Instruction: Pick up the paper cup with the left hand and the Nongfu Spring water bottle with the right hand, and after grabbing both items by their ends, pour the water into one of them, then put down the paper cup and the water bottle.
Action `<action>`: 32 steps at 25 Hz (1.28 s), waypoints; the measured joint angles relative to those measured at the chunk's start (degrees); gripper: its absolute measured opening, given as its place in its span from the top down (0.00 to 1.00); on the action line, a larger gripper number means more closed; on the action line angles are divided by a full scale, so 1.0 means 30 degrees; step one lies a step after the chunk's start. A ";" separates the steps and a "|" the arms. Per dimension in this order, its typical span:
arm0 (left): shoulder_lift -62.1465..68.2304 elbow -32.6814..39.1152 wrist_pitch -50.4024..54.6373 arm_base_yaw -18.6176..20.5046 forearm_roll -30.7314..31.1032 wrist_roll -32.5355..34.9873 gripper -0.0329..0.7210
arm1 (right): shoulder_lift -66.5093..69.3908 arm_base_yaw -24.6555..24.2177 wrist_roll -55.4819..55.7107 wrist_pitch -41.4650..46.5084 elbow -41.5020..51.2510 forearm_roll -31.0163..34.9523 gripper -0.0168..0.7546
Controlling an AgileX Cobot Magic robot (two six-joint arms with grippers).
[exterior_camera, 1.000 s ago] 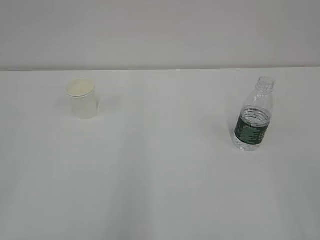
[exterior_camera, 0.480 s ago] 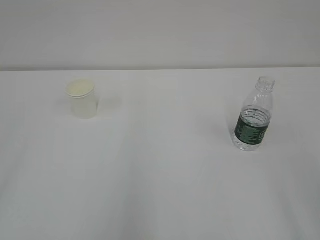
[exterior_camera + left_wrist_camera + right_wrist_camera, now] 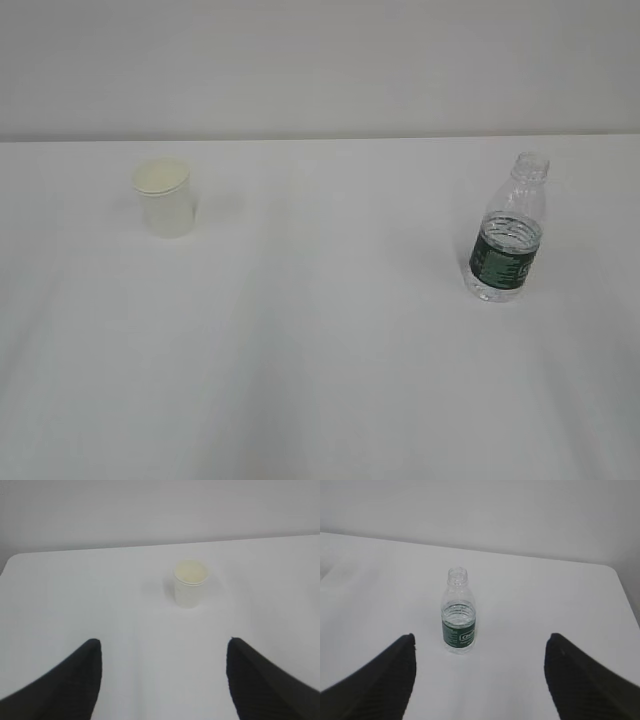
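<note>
Nothing has moved since before: the paper cup (image 3: 163, 196) and the Nongfu Spring water bottle (image 3: 508, 232) stand far apart on the tabletop (image 3: 330, 350). Left claw (image 3: 162, 680) and right claw (image 3: 479, 677) gape open, empty.

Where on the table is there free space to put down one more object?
The widest bare patch lies between the paper cup and the Nongfu Spring water bottle, across the middle of the white table. The whole front strip, nearer the camera than both, is bare too. Nowhere is crowded; only two items stand, far apart.
</note>
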 joint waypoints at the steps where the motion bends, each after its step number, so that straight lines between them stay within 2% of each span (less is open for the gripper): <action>1: 0.0351 0.0000 -0.0206 0.0000 0.0009 0.0000 0.22 | 0.0145 0.0000 0.0002 -0.0198 0.0000 0.0000 0.21; 13: 0.4975 0.0000 -0.2533 0.0000 0.0483 0.0000 0.22 | 0.1413 0.0000 -0.0433 -0.2321 0.0081 0.0000 0.21; 25: 0.7365 0.0000 -0.5396 0.0000 0.0492 0.0000 0.22 | 0.2490 0.0000 -0.0639 -0.5368 0.1534 0.0588 0.21; 32: 0.8036 0.1974 -0.8251 0.0000 0.0243 0.0000 0.22 | 0.3719 0.0000 -0.0677 -0.6344 0.2286 0.0588 0.21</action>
